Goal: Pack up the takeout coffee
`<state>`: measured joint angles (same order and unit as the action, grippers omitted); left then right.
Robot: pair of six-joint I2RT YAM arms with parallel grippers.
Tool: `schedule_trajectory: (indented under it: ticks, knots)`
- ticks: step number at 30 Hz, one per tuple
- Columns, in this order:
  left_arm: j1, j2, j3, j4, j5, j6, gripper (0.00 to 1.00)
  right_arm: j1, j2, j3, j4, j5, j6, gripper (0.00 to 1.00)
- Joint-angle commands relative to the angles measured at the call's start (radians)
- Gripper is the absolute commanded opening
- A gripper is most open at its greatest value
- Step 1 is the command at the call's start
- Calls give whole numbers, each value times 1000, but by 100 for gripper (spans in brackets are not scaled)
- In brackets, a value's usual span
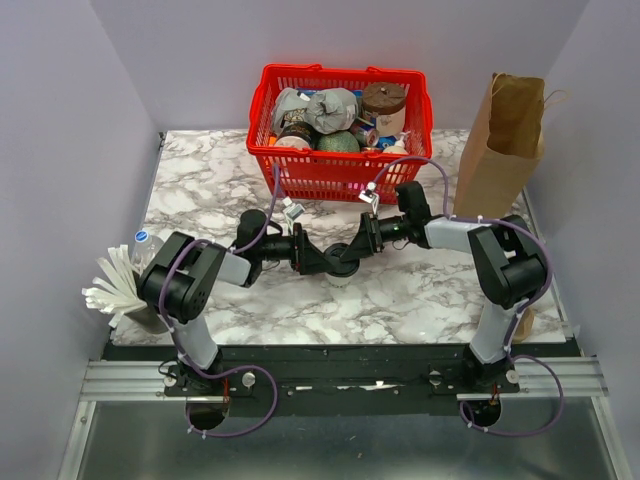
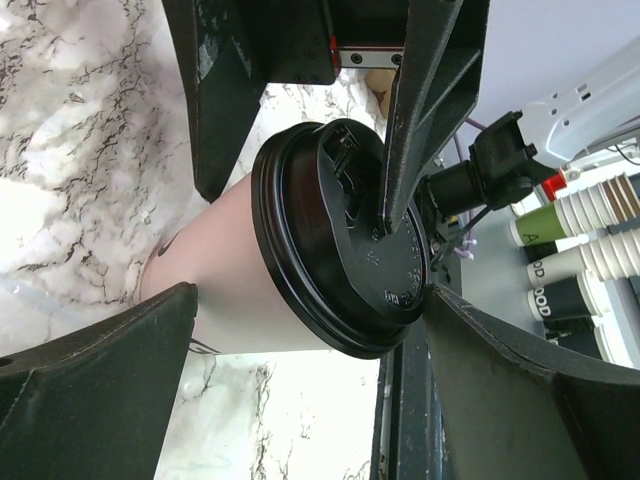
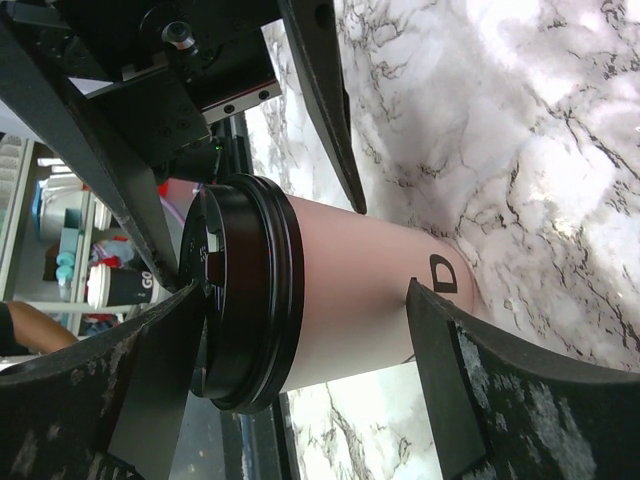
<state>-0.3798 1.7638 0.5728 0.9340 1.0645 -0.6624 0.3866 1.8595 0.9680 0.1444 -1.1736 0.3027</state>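
Observation:
The takeout coffee (image 1: 342, 279) is a cream paper cup with a black lid, sitting mid-table between both grippers. In the left wrist view the cup (image 2: 250, 290) shows lid to the right, and my left gripper (image 2: 312, 295) is open wide, one finger by the cup wall, the other by the lid rim. In the right wrist view the cup (image 3: 350, 290) has a black "D" near its base. My right gripper (image 3: 305, 290) is open, one finger over the lid top, the other against the wall by the D. Whether they press on it does not show. From above, the left gripper (image 1: 322, 258) and right gripper (image 1: 354, 248) meet over the cup and hide most of it.
A red basket (image 1: 340, 72) full of groceries stands at the back. A brown paper bag (image 1: 500, 150) stands open at the back right. A water bottle (image 1: 145, 240) and a bunch of white paper sticks (image 1: 110, 285) sit at the left edge. Stacked paper cups (image 2: 590, 230) lie beyond the table's near rail.

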Motion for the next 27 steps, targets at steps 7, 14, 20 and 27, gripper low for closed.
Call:
schedule_trajectory:
  ticks: [7, 14, 20, 27]
  knots:
    - [-1, 298, -67, 377, 20, -121, 98, 5, 49, -41, 125, -72, 113, 92]
    - [-1, 358, -48, 474, 6, -180, 98, 6, 46, -25, 78, -75, 69, 92]
    - [2, 205, -30, 437, 35, -224, 99, 6, 15, 4, 34, -100, 46, 93]
    - [8, -6, 79, -73, 43, -12, 99, -18, -60, 64, -147, -68, -103, 97]
